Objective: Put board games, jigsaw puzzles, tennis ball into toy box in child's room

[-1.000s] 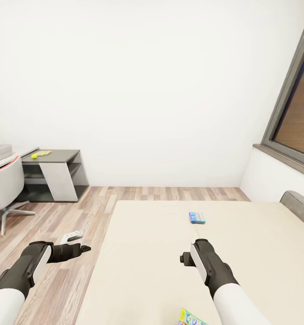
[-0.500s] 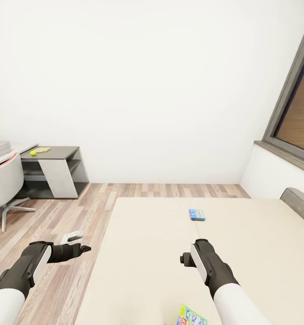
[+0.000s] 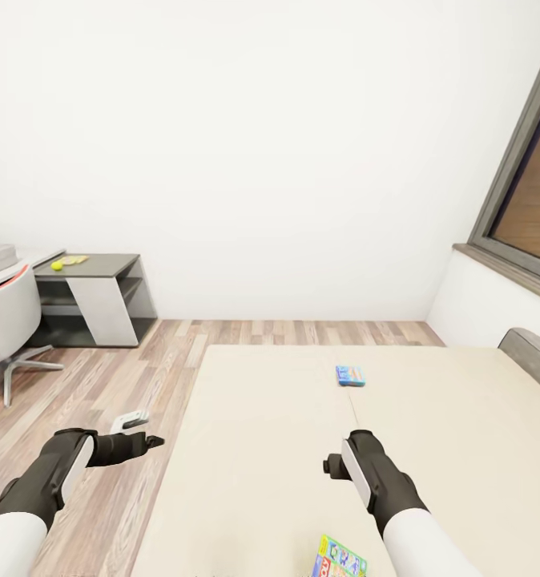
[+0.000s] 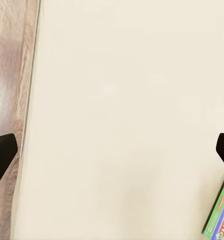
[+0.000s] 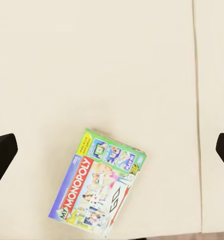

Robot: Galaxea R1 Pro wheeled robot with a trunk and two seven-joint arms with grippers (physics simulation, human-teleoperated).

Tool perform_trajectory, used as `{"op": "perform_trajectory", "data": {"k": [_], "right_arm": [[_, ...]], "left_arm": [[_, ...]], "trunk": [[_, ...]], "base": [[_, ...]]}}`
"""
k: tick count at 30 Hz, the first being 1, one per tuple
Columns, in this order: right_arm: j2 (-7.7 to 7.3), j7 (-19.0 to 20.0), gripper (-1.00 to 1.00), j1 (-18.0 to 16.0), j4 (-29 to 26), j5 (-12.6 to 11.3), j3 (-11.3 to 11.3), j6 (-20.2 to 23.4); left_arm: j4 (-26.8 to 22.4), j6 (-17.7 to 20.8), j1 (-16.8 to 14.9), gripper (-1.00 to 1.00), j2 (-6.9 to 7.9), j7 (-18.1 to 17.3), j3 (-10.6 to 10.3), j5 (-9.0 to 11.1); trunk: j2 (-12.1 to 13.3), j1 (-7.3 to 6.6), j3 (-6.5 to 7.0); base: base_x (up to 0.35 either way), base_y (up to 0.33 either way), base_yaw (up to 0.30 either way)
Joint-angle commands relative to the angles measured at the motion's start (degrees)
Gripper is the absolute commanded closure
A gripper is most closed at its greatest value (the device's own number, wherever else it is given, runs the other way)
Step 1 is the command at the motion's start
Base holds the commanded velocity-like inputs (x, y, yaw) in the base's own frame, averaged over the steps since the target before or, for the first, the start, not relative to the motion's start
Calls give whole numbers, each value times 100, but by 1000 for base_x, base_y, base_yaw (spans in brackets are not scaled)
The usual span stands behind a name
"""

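While both grippers, left (image 3: 146, 441) and right (image 3: 331, 465), hover empty, fingers spread: near game (image 5: 99, 187) lies flat on bed (image 3: 262, 449), so grasp probably slips.

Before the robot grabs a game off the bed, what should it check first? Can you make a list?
1. Monopoly game in sight, flat on the bed: ok.
2. Right gripper jaws open and empty: ok.
3. Left gripper jaws open and empty: ok.
4. Nothing lying on or against the Monopoly game: ok.
5. Blue game farther up the bed, within reach: cannot tell.
6. Tennis ball on the far table, toy box located: cannot tell.
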Motion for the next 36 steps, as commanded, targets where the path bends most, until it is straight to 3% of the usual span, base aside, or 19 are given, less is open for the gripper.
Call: {"op": "perform_trajectory", "data": {"k": [1, 15, 18, 20, 22, 24, 26, 27, 29, 33, 36], "right_arm": [[2, -33, -100, -4, 24, -27, -18, -22], [-47, -43, -100, -3, 370, -23, -13, -135], [-60, -42, -100, -3, 378, -22, -13, -130], [-63, -38, -100, -3, 381, -21, -16, -127], [-65, -36, -100, -3, 382, -22, -17, -122], [-80, -33, -100, -6, 382, -24, -18, -115], [-91, -28, -100, -6, 382, -25, -19, -111], [-101, -24, -100, -6, 383, -25, -19, -108], [-125, -22, -100, -4, 384, -27, -18, -106], [-149, -25, -100, -3, 383, -33, -16, -104], [-160, -22, -100, -5, 383, -29, -18, -104]], "left_arm": [[-4, 50, -5, -100, -8, 14, 7, 55], [-46, 51, 7, -100, -77, -48, -173, 70], [-231, 218, 21, -100, -78, -343, -183, 87], [-402, 427, 33, -100, -66, -845, -186, 92], [-543, 580, 51, -100, -50, -1599, -185, 89], [-642, 686, 89, -100, -30, -2779, -180, 68], [-667, 719, 101, -100, -10, -3349, -172, 53], [-669, 730, 121, -100, 46, -3854, -165, 46], [-621, 730, 157, -100, 188, -4397, -169, 35], [-548, 719, 187, -100, 333, -4872, -151, 39], [-531, 720, 194, -100, 364, -4986, -138, 37]], "trunk": [[-12, 3, -22], [-12, 3, -154], [-12, 3, -182], [-12, 3, -201], [-12, 3, -220], [-12, 3, -239], [-12, 3, -258], [-12, 3, -268], [-12, 3, -286], [-12, 3, -324], [-12, 3, -353]], "base": [[0, 0, 0], [0, 0, 0], [0, 0, 0], [0, 0, 0], [0, 0, 0], [0, 0, 0], [0, 0, 0], [0, 0, 0], [0, 0, 0], [0, 0, 0], [0, 0, 0]]}}
